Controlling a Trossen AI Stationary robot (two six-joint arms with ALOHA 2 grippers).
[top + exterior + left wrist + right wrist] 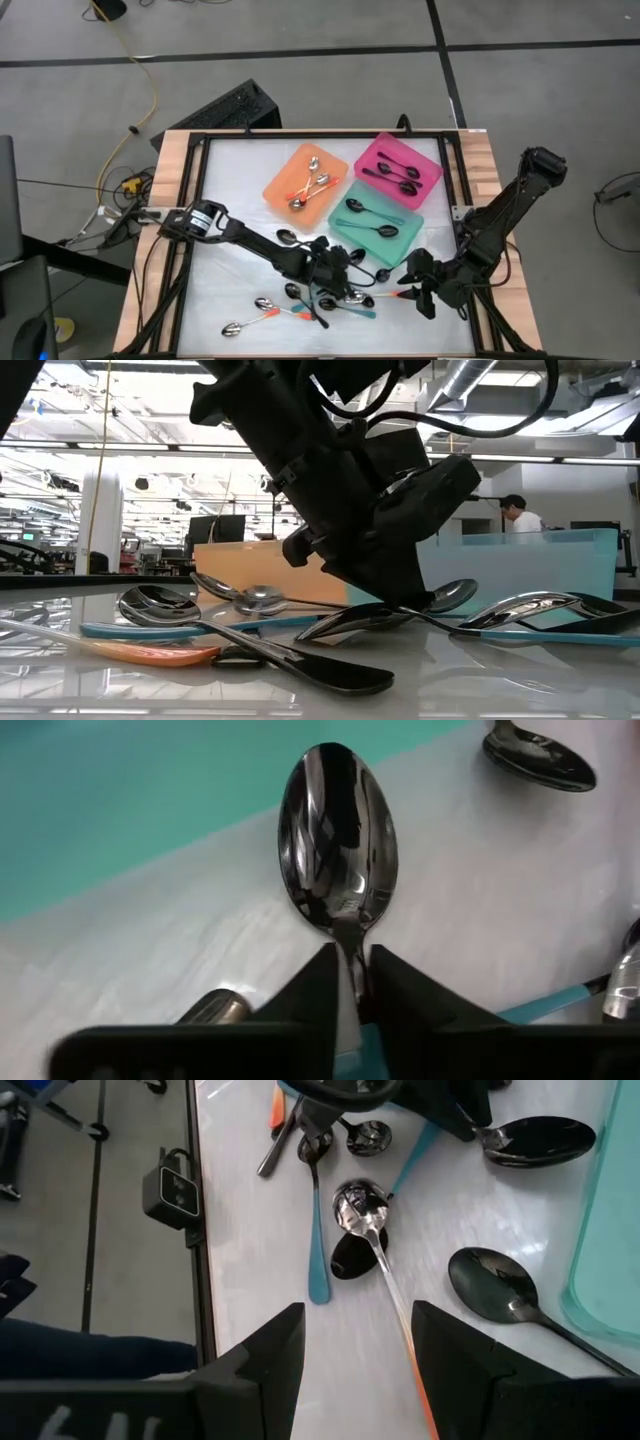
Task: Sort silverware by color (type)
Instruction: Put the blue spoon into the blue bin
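The silverware is small spoons. Several lie loose in a pile (320, 295) near the table's front. My left gripper (350, 268) reaches into this pile beside the teal tray (378, 222) and is shut on a spoon with a dark shiny bowl (338, 840). My right gripper (412, 290) hangs open to the right of the pile. An orange-handled spoon (375, 1245) lies on the table below and ahead of its fingers, untouched. Sorted spoons lie in the orange tray (305, 185), the pink tray (398, 170) and the teal tray. My left gripper pinches the spoon's thin neck (351, 952), just behind the bowl, between its two fingers. The fingers slant down from the table's left and run along the spoon, whose bowl points away from them toward the teal tray. A teal handle part (366, 1042) shows between the fingers.
More loose spoons lie at the front left (250, 315) and one dark spoon (286, 237) behind the left arm. A black frame (190, 200) borders the white mat. In the low view a person (518, 513) sits in the room beyond the table.
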